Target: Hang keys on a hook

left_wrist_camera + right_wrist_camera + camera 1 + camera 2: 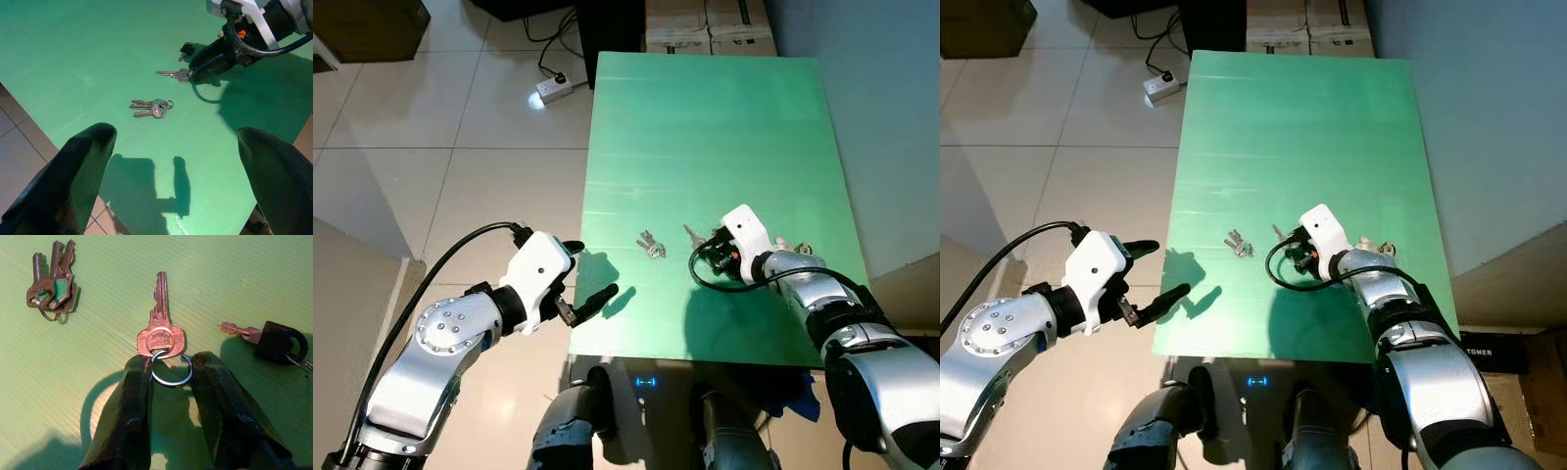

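Both eye views look steeply down from the head at the green table [705, 147] and the tiled floor beside it. The left wrist view looks across the table from its near edge. The right wrist view sits very close above it. All share the bunch of keys [151, 107].

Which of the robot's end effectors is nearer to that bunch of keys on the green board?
Right. The right end effector is on the board beside the bunch of keys; the left end effector hovers at the board's edge.

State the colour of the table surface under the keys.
Green table; clearest in the left eye view.
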`<state>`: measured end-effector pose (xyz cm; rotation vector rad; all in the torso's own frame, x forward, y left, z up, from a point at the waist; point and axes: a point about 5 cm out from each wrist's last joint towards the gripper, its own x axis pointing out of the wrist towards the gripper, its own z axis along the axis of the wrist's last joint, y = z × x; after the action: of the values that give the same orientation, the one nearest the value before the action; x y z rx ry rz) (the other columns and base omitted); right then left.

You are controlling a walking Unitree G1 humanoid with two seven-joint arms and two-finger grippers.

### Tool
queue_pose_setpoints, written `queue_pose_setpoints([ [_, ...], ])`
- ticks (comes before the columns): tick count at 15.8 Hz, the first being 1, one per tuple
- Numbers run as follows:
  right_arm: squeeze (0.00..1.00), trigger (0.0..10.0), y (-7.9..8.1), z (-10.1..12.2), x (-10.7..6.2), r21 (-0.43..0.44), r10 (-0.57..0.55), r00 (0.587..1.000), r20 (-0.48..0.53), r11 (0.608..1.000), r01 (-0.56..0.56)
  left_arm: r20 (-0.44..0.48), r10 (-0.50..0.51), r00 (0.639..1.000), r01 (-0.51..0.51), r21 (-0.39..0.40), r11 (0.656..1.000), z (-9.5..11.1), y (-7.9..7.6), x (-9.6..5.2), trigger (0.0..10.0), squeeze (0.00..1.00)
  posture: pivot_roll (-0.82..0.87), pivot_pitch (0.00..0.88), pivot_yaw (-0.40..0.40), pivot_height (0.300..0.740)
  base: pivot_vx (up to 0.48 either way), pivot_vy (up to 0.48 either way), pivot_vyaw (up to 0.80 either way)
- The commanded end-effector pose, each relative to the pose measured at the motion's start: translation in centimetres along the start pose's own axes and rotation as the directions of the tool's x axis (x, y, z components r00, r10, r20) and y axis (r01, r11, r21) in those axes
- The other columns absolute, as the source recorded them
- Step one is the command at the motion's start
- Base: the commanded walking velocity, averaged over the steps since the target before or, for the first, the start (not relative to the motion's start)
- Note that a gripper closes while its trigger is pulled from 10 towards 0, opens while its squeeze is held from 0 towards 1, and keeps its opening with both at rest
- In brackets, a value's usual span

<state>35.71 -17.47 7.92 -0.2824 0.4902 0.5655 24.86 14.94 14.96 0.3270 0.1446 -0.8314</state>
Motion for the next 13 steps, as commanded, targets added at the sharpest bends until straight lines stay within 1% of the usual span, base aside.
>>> queue_pose_setpoints([
  [1,0.0,0.0,0.3,-1.6,-0.2,0.042,0.022,0.999,-0.032,0.999,-0.021,-0.013,-0.014,1.0,0.014,0.002,1.0,-0.2,-0.6,0.0,10.0,0.0,0.02,0.358,0.062,0.74,0.0,0.0,0.0],
  [4,0.0,0.0,-0.1,-1.5,-0.5,0.065,0.019,1.0,-0.001,0.998,-0.019,-0.005,-0.007,1.0,0.007,0.003,1.0,-0.1,-0.7,0.4,10.0,0.0,0.01,0.356,0.057,0.74,0.0,0.0,0.0],
  [6,0.0,0.0,-0.4,-1.2,-0.7,0.087,0.006,0.999,0.037,0.996,-0.009,-0.002,-0.006,1.0,0.006,0.003,1.0,-0.1,-0.7,0.4,10.0,0.0,0.01,0.358,0.056,0.74,0.0,0.0,0.0],
  [8,0.0,0.0,-1.0,-0.4,-0.9,0.129,-0.013,0.995,0.103,0.992,0.0,-0.001,-0.004,1.0,0.004,0.008,1.0,-0.1,-0.6,0.5,10.0,0.0,0.01,0.36,0.054,0.74,0.0,0.0,0.0],
  [11,0.0,0.0,-1.9,1.3,-1.6,0.181,-0.011,0.974,0.226,0.983,-0.031,-0.001,0.004,1.0,-0.004,0.015,1.0,-0.1,-0.6,0.5,10.0,0.0,0.0,0.359,0.05,0.74,0.0,0.0,0.0],
  [13,0.0,0.0,-2.5,2.1,-2.1,0.181,0.005,0.957,0.289,0.982,-0.06,0.0,0.002,1.0,-0.002,0.016,1.0,-0.1,-0.6,0.6,10.0,0.0,-0.01,0.36,0.049,0.74,0.0,0.0,0.0],
])
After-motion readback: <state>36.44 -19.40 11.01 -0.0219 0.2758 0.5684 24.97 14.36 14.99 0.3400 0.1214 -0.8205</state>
